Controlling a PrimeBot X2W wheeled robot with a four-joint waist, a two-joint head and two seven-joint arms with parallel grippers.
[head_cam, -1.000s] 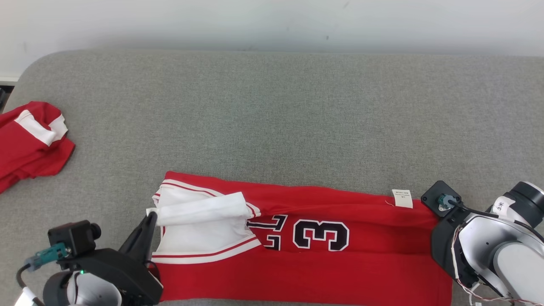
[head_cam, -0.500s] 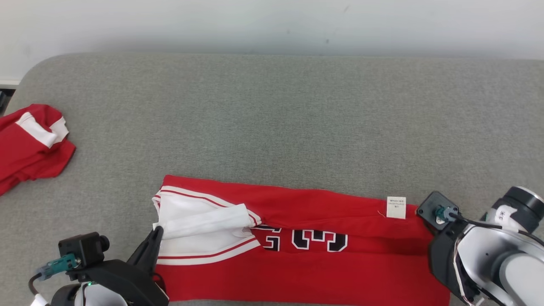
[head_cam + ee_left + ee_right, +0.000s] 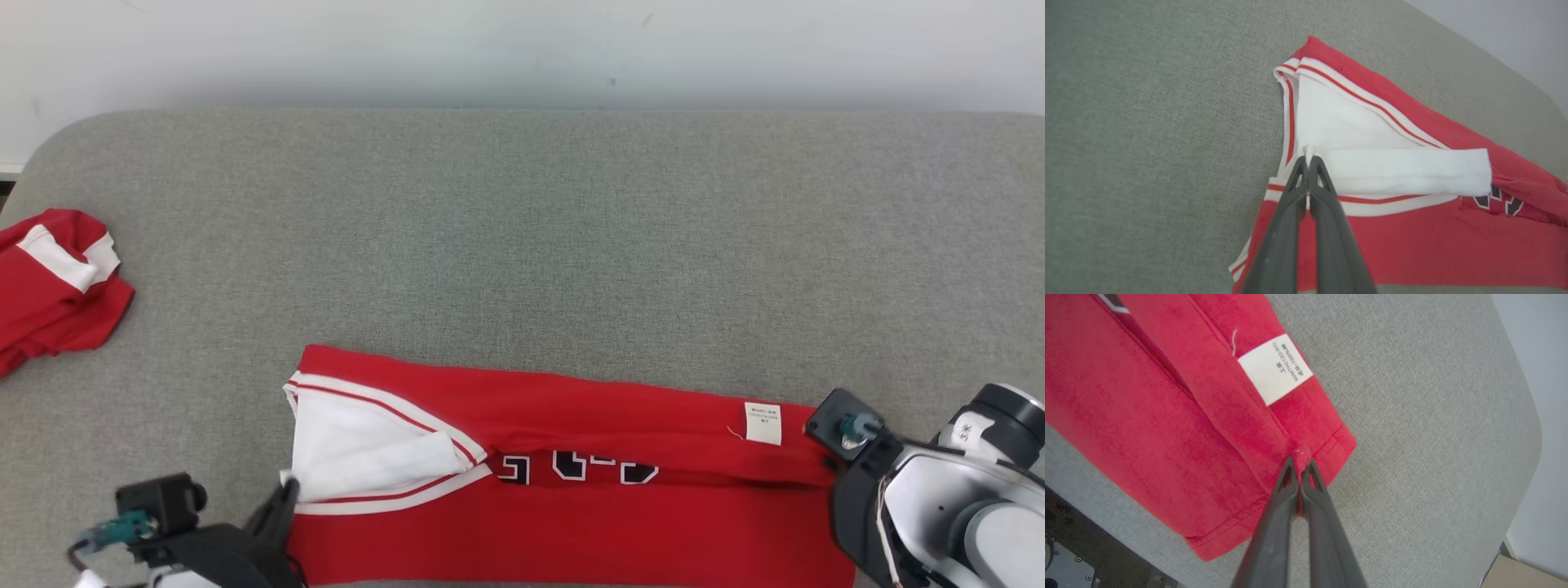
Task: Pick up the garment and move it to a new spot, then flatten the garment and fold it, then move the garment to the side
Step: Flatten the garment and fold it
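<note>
**Left pincer** (image 3: 1308, 157): closed, nipping the end of the white sleeve (image 3: 1404, 171) at the garment's left end.

**Right pincer** (image 3: 1299, 459): closed on a pinch of red hem (image 3: 1331, 443) at the right end, just beside the corner.

**Garment** (image 3: 571, 539): a red jersey lying lengthwise along the near side of the table (image 3: 571, 229), its near edge close to the table's near rim. A long flap from the far side lies doubled toward the middle and covers the upper half of the black number (image 3: 571, 467). A white label (image 3: 762, 423) faces up near the right end.

**Judgement:** the step in hand is the lengthwise fold, with both ends held at once. The task is roughly at its middle; the move to the side is not yet done.

**To do it well:**
- Move both pincers in step and at one height, so the crease runs straight from end to end.
- Hold light tension along the length; slack in the middle would let the flap bunch over the number.
- The sleeve looks loose and likely to flop out, so lay it inside the fold before letting go.
- Lower until cloth rests on cloth, then open.
- Risk: dragging the lower layer off the near rim.

**Farther out:** bare grey table. A second garment (image 3: 49, 286), red and white, lies crumpled at the far left, well apart. A pale wall (image 3: 522, 49) stands behind.
</note>
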